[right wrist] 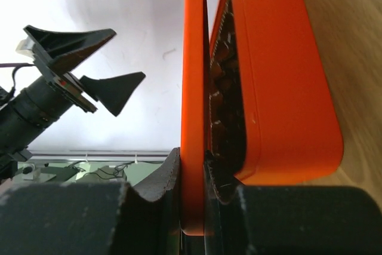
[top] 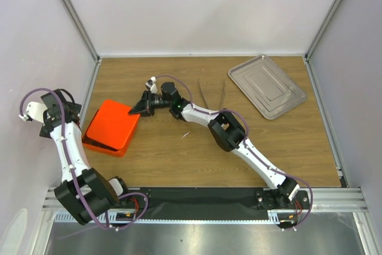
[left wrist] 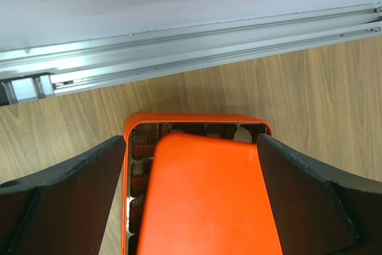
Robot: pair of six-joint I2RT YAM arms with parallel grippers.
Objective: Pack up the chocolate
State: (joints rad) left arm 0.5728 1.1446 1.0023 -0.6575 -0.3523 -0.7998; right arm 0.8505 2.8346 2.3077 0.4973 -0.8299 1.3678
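The right pincer (right wrist: 192, 174) was seen clenched on the edge of a thin orange lid (right wrist: 192, 58), one finger pressed to each face. The grip was on the side of the lid toward the middle of the tabletop (top: 179, 159). The left pincer (left wrist: 191, 141) was held released, its fingers spread wide to either side of the same lid, and no contact could be made out.

The lid was tilted over the orange box (right wrist: 280, 70), so that a gap was left along one side. Through that gap the chocolate (left wrist: 143, 138) was shown seated in the box's gridded cells. Most pieces were dark brown and at least one was cream-white. The box lay near the left edge of the tabletop.

Thin metal tongs (top: 203, 92) lay toward the far edge, near its middle. A metal tray (top: 267, 86) was set by the far right corner.

The pieces were judged light, stiff and brittle, with a smooth surface likely to slip or be marked under a hard squeeze. A gentle hold across the sides was judged best. Each piece sat with its top toward the lid. Because the pieces were rounded and largely hidden, no long axis could be told.
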